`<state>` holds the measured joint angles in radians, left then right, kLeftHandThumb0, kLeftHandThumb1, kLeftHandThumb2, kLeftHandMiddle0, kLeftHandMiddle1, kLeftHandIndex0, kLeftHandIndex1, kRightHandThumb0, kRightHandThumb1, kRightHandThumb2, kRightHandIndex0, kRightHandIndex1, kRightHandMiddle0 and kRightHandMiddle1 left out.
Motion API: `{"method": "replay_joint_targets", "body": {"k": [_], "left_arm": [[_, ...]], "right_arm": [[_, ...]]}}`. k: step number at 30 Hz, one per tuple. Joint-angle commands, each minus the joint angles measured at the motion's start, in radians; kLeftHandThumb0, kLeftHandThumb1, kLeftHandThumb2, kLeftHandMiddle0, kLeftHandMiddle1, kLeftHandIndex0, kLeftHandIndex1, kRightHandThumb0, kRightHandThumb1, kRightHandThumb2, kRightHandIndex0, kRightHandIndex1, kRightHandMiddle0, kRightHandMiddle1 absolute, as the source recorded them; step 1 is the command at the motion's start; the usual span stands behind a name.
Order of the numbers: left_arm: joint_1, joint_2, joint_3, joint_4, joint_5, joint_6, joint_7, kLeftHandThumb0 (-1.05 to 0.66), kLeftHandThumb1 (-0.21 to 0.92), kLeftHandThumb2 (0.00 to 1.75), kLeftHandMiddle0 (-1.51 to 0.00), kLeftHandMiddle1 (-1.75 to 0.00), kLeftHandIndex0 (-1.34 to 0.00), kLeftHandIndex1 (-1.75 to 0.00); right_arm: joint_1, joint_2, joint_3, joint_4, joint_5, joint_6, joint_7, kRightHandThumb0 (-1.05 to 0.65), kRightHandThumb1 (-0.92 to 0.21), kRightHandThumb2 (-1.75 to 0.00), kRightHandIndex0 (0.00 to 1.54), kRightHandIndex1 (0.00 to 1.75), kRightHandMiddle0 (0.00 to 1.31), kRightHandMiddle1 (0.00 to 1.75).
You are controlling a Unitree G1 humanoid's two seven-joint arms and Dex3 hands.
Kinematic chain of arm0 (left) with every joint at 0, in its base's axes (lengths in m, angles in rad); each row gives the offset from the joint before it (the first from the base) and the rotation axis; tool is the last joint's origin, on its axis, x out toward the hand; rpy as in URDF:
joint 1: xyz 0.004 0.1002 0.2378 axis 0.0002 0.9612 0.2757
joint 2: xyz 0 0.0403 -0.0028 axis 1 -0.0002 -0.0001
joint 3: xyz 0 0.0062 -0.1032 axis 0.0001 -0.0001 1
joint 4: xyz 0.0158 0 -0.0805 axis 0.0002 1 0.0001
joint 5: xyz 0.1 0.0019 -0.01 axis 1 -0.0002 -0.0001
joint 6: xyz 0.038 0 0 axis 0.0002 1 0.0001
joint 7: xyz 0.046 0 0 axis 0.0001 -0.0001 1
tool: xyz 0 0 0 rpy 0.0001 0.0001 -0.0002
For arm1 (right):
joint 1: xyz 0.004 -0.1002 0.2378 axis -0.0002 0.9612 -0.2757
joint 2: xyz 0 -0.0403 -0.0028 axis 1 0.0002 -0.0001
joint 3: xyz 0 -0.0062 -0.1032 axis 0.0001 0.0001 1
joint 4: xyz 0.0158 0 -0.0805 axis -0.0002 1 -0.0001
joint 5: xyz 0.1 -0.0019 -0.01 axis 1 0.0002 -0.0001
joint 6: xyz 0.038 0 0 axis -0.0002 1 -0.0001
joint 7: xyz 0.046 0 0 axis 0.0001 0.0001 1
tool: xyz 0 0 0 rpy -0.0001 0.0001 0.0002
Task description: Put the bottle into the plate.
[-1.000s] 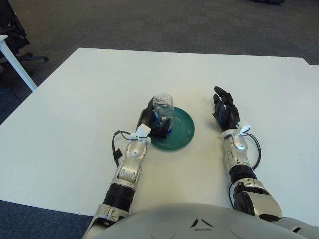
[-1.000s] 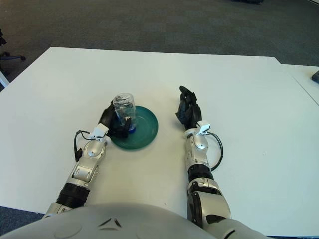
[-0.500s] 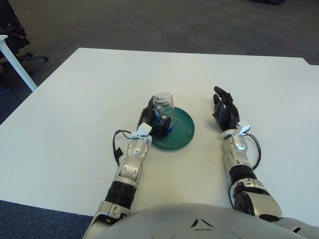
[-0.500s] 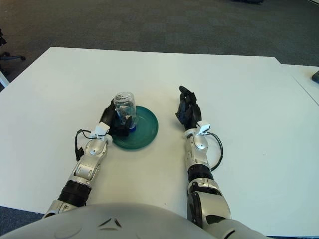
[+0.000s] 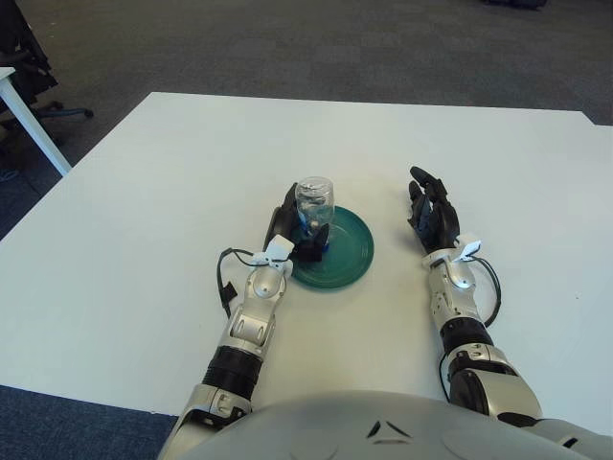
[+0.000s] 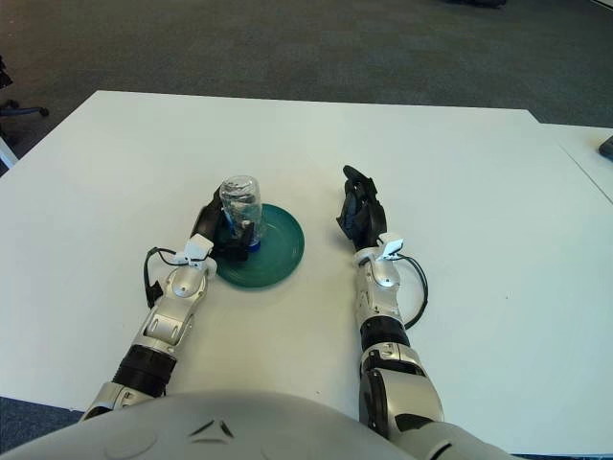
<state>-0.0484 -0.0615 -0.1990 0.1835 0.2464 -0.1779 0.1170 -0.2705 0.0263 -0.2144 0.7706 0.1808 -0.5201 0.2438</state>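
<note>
The left hand [image 5: 292,233] is at the left rim of the plate, its dark fingers closed round the lower part of the bottle [image 5: 313,205] — a firm grasp, with the thumb showing on the near side. The bottle is clear plastic, standing upside down with its blue cap at the bottom, over the left part of the green plate [image 5: 347,254]; whether the cap touches the plate cannot be told. The plate lies on the white table [image 5: 144,211], near the middle, just ahead of the left forearm. The right hand [image 5: 431,212] shows to the right of the plate, apart from it, fingers stretched out and loosely spread, holding nothing — it looks to be held a little above the table. Beyond the table's far edge is dark carpet [image 5: 287,43], and a desk leg [image 5: 34,129] shows at far left
</note>
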Motion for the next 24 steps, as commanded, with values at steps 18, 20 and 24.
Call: {"method": "replay_joint_targets", "body": {"k": [18, 20, 24], "left_arm": [[-0.042, 0.061, -0.027, 0.183, 0.106, -0.189, 0.085, -0.87, 0.79, 0.39, -0.32, -1.19, -0.06, -1.34], [-0.044, 0.064, -0.029, 0.19, 0.117, -0.202, 0.097, -0.91, 0.84, 0.3, -0.28, -1.04, -0.03, -1.23], [-0.047, 0.068, -0.033, 0.201, 0.139, -0.216, 0.118, -0.98, 0.9, 0.21, -0.24, -0.66, -0.01, -1.01]], "right_arm": [[0.13, 0.065, -0.002, 0.107, 0.027, 0.021, 0.009, -0.77, -0.92, -0.82, 0.35, 0.01, 0.0, 0.67], [0.128, 0.066, -0.005, 0.11, 0.031, 0.019, 0.014, -0.77, -0.92, -0.82, 0.35, 0.01, 0.0, 0.67], [0.123, 0.065, -0.011, 0.118, 0.036, 0.013, 0.024, -0.77, -0.92, -0.81, 0.36, 0.02, 0.0, 0.67]]}}
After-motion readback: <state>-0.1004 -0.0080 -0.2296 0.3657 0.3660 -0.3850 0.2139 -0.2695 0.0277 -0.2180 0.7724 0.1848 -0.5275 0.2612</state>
